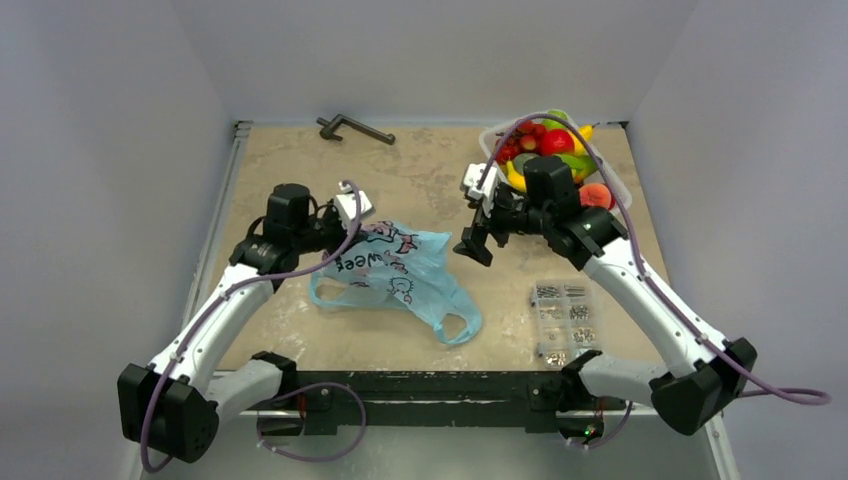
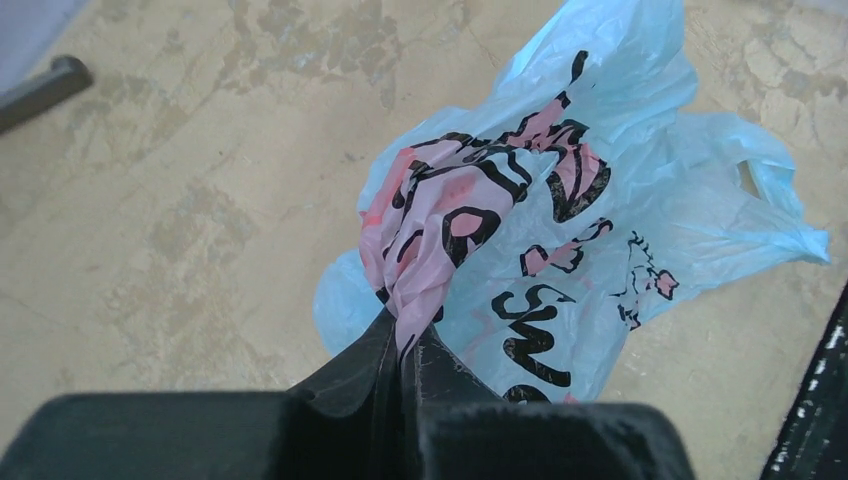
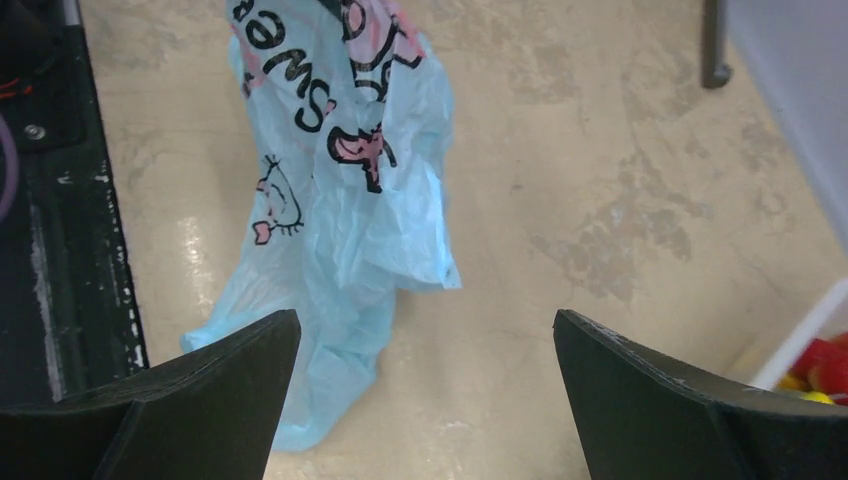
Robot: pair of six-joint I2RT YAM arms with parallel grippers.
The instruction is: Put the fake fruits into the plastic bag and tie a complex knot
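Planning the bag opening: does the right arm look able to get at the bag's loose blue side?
Probably yes: the right gripper, open, hovers just beside the plastic bag with bare table between; the left gripper pinches only its printed part.

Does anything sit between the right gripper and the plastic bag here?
Nothing visible does. The right gripper, open, faces the plastic bag across bare table. The screw box lies nearer the arm bases, off that line. The left gripper pinches the bag's printed part.

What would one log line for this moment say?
left claw: shut on plastic bag | right claw: open, empty | fake fruits: in tray
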